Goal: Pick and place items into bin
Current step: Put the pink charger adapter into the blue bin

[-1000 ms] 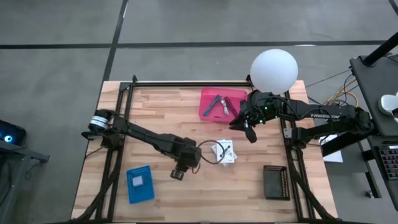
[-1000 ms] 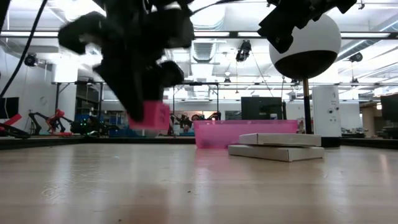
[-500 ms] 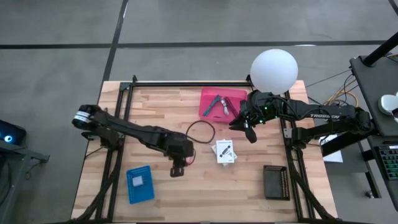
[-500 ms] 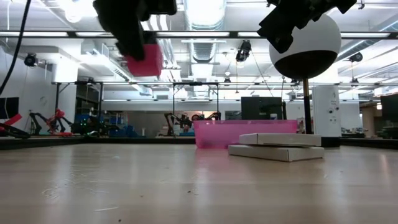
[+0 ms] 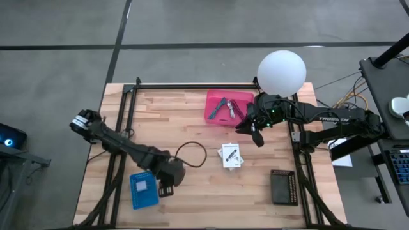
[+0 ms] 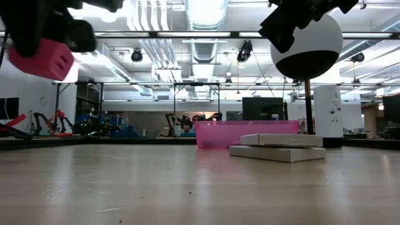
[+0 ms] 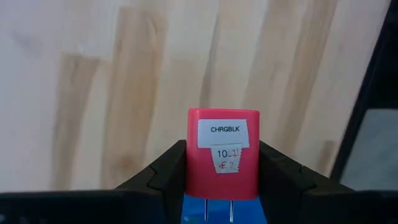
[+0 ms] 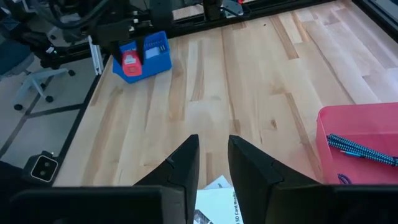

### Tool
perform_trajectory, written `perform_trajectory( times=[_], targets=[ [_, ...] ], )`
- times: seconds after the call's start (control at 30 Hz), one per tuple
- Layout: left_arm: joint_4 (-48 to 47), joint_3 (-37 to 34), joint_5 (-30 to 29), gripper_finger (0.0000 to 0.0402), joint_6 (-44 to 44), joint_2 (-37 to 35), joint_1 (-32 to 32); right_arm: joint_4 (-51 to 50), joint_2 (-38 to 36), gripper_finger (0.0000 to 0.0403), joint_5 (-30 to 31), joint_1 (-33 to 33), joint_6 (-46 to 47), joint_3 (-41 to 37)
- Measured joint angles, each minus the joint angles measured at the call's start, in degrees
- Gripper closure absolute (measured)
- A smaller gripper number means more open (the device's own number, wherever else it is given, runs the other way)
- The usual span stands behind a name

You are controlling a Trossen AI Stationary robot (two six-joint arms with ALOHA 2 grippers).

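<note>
Currently left gripper [image 7: 222, 180] pinches the pink charger block [image 7: 222, 152], prongs toward the wrist, carried just beside the blue bin [image 5: 143, 189] near the table's [image 5: 275, 140] front-left corner, bin closest to the left arm; right gripper [image 8: 213, 160] hangs slightly spread by the pink bin [image 5: 227, 106].

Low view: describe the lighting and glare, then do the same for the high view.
Low view: ceiling strip lights backlight the left claw, a dark shape gripping the pink charger block; the tabletop carries a pale sheen. High view: even light, no glare on the wood; the white globe is brightest, next to the waiting right claw.
</note>
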Motion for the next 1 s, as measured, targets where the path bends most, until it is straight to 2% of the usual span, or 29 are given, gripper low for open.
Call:
perform_trajectory(
  times=[0.37, 0.57, 0.73, 1.0],
  targets=[
    [-5.32, -0.04, -0.24, 0.0264, -22.33, -2.93, -11.62, -0.02, 0.0, 0.033, 0.0, 0.01, -0.02, 0.0],
    [-7.07, -0.44, -1.79, 0.0264, -31.16, -2.95, -17.6, -0.02, 0.0, 0.0335, 0.0, 0.0, -0.56, 0.0],
    [-5.9, -3.77, -1.78, 0.0264, -35.27, -2.64, -19.91, -0.02, 0.0, 0.0335, 0.0, 0.0, -0.58, 0.0],
    [-0.94, -8.84, -1.51, 0.0262, -35.14, -2.62, -21.06, -0.02, -0.02, 0.0335, -0.01, 0.02, -0.13, 0.0]
  ],
)
